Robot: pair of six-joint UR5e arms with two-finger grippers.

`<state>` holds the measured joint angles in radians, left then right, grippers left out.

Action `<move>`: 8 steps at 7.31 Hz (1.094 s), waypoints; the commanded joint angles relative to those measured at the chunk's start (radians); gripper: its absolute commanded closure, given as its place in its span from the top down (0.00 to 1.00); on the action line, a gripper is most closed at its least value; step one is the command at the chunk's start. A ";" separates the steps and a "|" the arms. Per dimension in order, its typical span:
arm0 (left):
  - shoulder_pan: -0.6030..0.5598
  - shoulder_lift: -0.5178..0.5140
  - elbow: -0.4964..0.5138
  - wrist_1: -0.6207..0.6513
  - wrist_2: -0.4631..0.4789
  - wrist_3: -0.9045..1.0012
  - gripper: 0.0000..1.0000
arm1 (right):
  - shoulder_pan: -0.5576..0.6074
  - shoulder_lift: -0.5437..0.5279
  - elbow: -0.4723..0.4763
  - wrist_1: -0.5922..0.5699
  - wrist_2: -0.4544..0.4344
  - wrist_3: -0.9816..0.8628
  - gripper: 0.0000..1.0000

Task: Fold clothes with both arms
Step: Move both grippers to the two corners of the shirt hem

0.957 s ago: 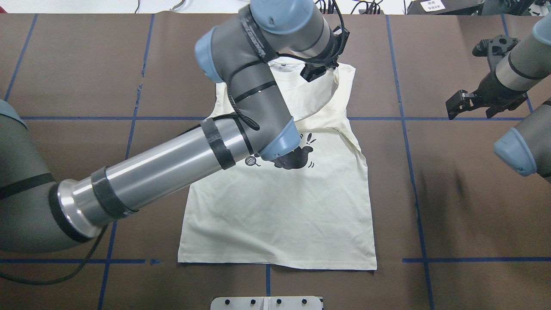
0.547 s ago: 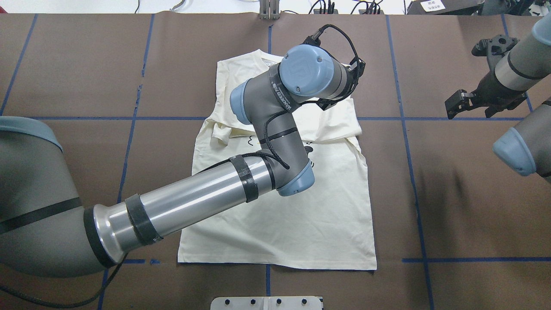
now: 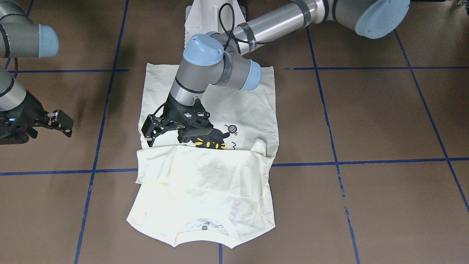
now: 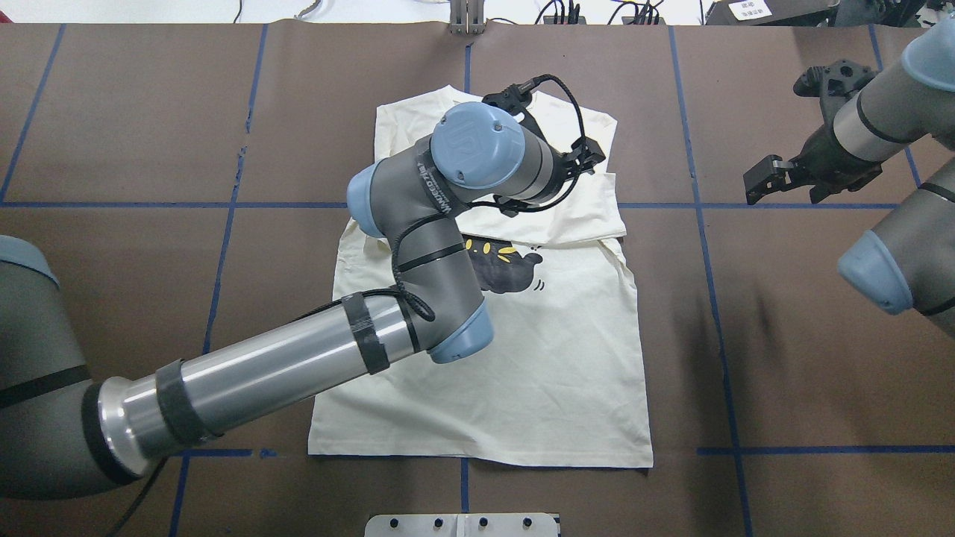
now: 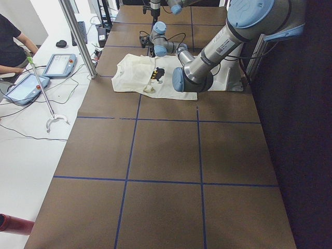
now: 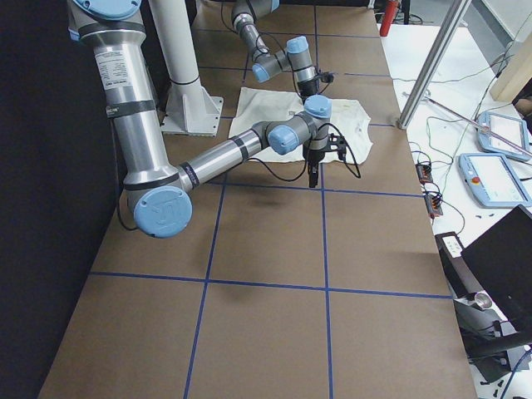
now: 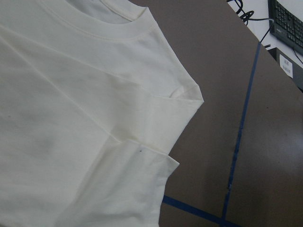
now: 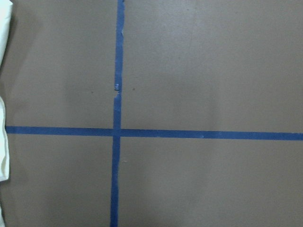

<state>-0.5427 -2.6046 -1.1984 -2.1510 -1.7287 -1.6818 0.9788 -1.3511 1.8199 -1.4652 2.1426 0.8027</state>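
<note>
My left claw is hovering spread and empty, low over the cat print on the shirt. The shirt is lying mid-frame on the counter, sleeves folded over. My right claw is hanging spread and empty at upper right, clear of the shirt.

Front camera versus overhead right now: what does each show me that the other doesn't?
Front only: the left gripper open beside the cat print, and the neck label. Overhead only: the whole bottom hem, unobstructed; the wrist hides that gripper. Both: the shirt with its sleeves folded over part of the print, and the right gripper off to the side.
</note>
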 commanded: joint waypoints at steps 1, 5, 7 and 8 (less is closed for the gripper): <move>-0.014 0.206 -0.377 0.335 -0.012 0.248 1.00 | -0.128 -0.016 0.074 0.106 -0.012 0.261 1.00; -0.031 0.709 -0.937 0.440 -0.040 0.447 1.00 | -0.592 -0.159 0.306 0.137 -0.360 0.648 1.00; -0.029 0.738 -0.989 0.459 -0.040 0.445 1.00 | -0.788 -0.265 0.302 0.279 -0.521 0.807 1.00; -0.026 0.730 -0.989 0.462 -0.040 0.445 1.00 | -0.877 -0.281 0.292 0.287 -0.593 0.898 1.00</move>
<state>-0.5716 -1.8769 -2.1743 -1.6960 -1.7682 -1.2378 0.2168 -1.5931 2.1169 -1.2156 1.6451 1.5957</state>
